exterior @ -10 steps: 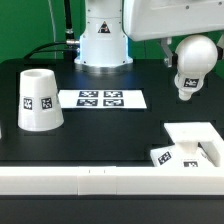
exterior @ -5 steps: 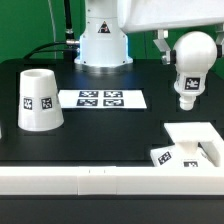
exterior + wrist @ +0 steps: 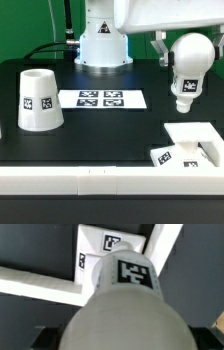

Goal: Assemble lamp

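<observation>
Bulb step, quick notes:
- gripper (image 3: 187,50) clamping tight round fat head of bulb (image 3: 190,68); neck pointing down, bulb hanging in air above base (image 3: 190,131), not touching it
- we're guessing neck is sitting a bit off base's middle, so we're nudging until centred in wrist view
- we're keeping bulb plumb, holding height, not shoving sideways
- shade (image 3: 37,100) sitting well apart on tabletop (image 3: 110,135), exterior view's left

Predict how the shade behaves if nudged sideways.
The shade stands wide end down, so it probably slides rather than tips. It looks like rigid plastic, likely light. Laid over, its taper would probably roll it in an arc.
</observation>
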Robot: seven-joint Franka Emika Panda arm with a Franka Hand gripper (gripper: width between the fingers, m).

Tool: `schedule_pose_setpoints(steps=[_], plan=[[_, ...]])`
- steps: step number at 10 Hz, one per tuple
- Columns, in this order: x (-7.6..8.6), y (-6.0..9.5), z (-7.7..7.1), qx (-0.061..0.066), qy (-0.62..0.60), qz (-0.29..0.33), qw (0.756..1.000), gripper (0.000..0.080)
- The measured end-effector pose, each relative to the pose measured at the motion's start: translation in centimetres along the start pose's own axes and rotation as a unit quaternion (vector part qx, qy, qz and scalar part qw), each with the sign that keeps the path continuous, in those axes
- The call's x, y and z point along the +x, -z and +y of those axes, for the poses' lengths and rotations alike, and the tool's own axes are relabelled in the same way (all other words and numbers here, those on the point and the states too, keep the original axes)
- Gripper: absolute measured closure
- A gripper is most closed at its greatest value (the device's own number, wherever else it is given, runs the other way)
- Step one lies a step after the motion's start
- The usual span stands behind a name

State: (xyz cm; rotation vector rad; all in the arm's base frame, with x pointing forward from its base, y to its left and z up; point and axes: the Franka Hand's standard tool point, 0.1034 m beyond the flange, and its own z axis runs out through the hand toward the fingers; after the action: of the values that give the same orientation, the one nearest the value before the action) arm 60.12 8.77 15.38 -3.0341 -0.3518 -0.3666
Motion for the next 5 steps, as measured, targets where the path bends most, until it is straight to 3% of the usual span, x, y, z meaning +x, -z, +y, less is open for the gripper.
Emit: schedule_pose_setpoints(steps=[5], plan=[[3.3, -0.8, 1.2, -0.002, 0.027, 0.014, 1.0, 0.022]])
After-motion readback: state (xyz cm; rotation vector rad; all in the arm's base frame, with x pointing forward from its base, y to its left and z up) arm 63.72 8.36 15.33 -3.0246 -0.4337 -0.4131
